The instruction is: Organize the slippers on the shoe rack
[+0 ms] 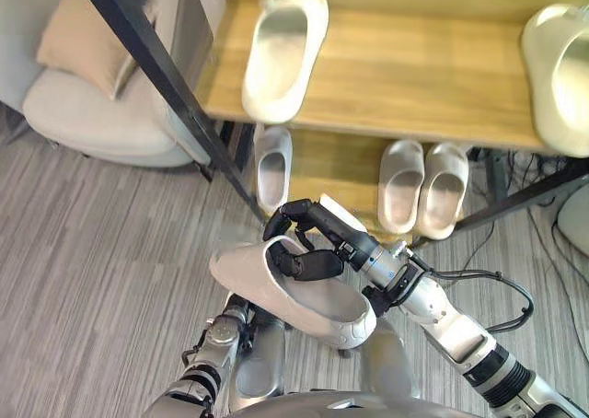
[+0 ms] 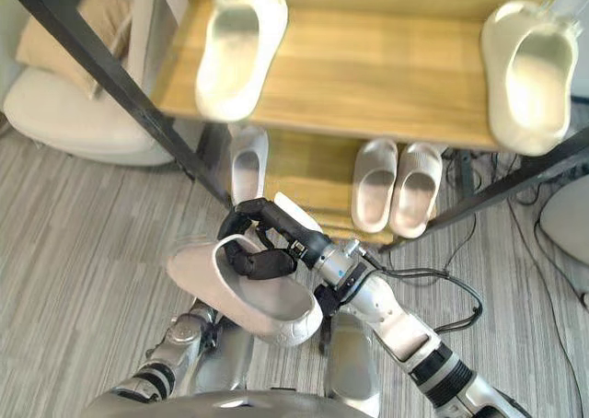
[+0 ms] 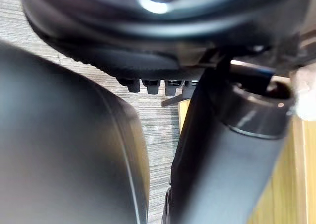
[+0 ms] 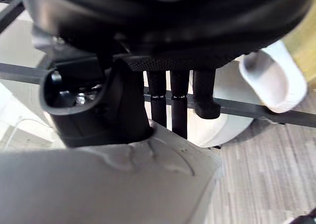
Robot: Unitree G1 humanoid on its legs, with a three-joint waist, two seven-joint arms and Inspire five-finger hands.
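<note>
My right hand (image 1: 308, 243) holds a white slipper (image 1: 313, 303) in the air in front of the shoe rack (image 1: 414, 87), fingers curled over its rim and thumb inside. The slipper's toe points toward my upper left. On the top shelf lie one slipper (image 1: 283, 50) and another slipper (image 1: 561, 68) at the right edge. The lower shelf carries a single slipper (image 1: 273, 165) at the left and a pair of slippers (image 1: 423, 186) side by side. My left hand (image 3: 123, 51) sits low beneath the held slipper, which hides it in the eye views.
A black slanted frame post (image 1: 166, 77) of the rack runs down past the single lower slipper. A beige armchair (image 1: 92, 114) with a cushion stands at the left. Cables (image 1: 515, 215) and a pale round object (image 1: 575, 220) lie on the floor at the right.
</note>
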